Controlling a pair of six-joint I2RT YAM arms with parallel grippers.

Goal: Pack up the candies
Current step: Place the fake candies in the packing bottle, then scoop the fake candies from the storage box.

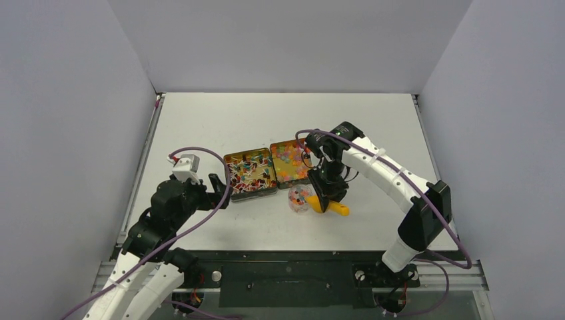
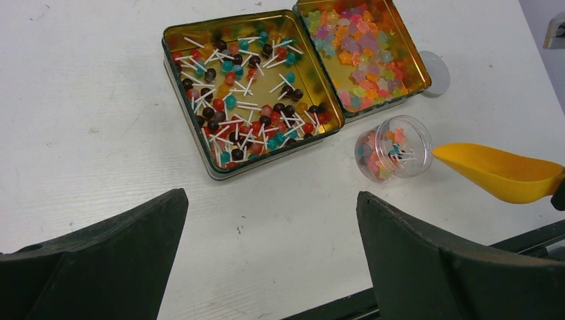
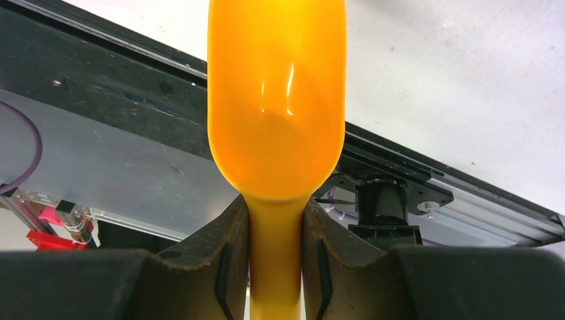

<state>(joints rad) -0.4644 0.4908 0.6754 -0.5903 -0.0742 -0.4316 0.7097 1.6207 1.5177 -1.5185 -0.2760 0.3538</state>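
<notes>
Two open gold tins sit side by side mid-table. The left tin [image 2: 170, 63] holds candies on white sticks [image 2: 250, 100]; the right tin [image 2: 420, 73] holds pastel star-like candies [image 2: 363, 47]. A small clear jar [image 2: 394, 148] [image 1: 300, 198] in front of them has a few candies inside. My right gripper [image 3: 276, 217] [image 1: 326, 195] is shut on the handle of the orange scoop [image 3: 276, 100] [image 2: 500, 173]. The scoop's mouth points at the jar from just beside it, and its bowl looks empty. My left gripper [image 2: 270, 197] [image 1: 216, 190] hangs open over bare table, nearer than the left tin.
A clear round lid [image 2: 436, 73] lies against the right tin's right-hand side. The black frame rail [image 1: 286, 263] runs along the table's near edge. Grey walls close in the table at the left, right and back.
</notes>
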